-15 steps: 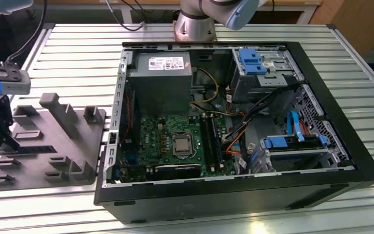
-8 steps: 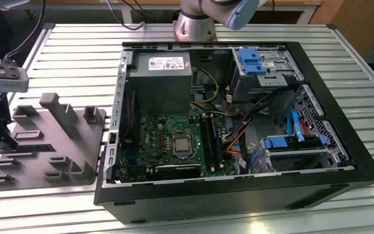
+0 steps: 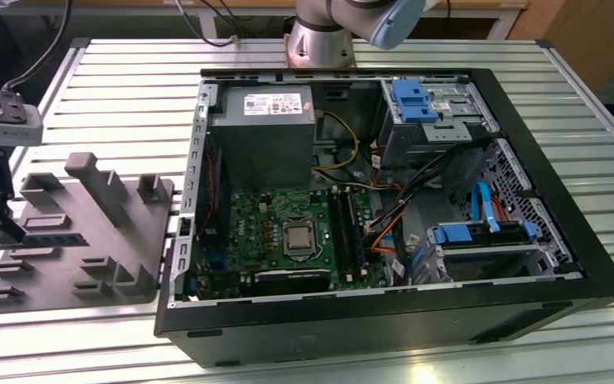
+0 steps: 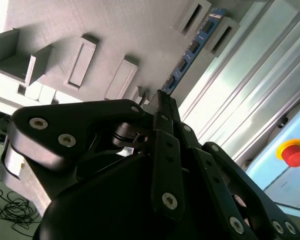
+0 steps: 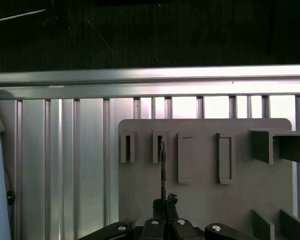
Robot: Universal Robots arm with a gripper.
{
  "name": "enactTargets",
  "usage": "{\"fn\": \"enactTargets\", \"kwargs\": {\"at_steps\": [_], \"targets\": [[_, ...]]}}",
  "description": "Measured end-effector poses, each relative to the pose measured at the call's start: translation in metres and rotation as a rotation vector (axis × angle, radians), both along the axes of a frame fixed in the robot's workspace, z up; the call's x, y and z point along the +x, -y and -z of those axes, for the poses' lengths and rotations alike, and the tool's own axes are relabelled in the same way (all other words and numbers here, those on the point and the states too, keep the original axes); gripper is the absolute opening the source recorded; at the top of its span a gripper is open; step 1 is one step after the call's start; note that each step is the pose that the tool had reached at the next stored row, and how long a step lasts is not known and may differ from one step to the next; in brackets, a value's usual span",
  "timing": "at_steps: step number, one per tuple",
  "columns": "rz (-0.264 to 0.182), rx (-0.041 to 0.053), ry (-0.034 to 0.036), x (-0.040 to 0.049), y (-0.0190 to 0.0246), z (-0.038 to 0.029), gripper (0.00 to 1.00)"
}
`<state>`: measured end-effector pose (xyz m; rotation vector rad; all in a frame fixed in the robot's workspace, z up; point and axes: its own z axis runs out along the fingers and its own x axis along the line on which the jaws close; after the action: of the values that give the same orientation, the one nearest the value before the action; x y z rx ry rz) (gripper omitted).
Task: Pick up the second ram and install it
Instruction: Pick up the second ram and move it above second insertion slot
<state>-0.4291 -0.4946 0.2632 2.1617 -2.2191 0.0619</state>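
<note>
Black linked fingers [image 4: 166, 145], silver screws [image 4: 169, 200], silver-and-blue arm [image 3: 323, 40]

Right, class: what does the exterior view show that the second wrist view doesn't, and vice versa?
The exterior view adds the open black computer case with its green motherboard. The second wrist view adds the long dark-blue ram stick, its near end between the shut jaws, and a round red button. Both share the black gripper, the grey plastic holder tray and the slatted metal table.
</note>
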Motion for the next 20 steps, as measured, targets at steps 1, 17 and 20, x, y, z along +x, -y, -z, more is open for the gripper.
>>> {"fn": "enactTargets", "kwargs": {"at_steps": [1,17,20], "targets": [[0.0,0.0,0.0,0.0,0.0,-0.0012,0.12],[0.0,0.0001,0.0004,0.0,0.0,-0.0138,0.12],[0.0,0.0001,0.0004,0.0,0.0,-0.0164,0.12]]}}
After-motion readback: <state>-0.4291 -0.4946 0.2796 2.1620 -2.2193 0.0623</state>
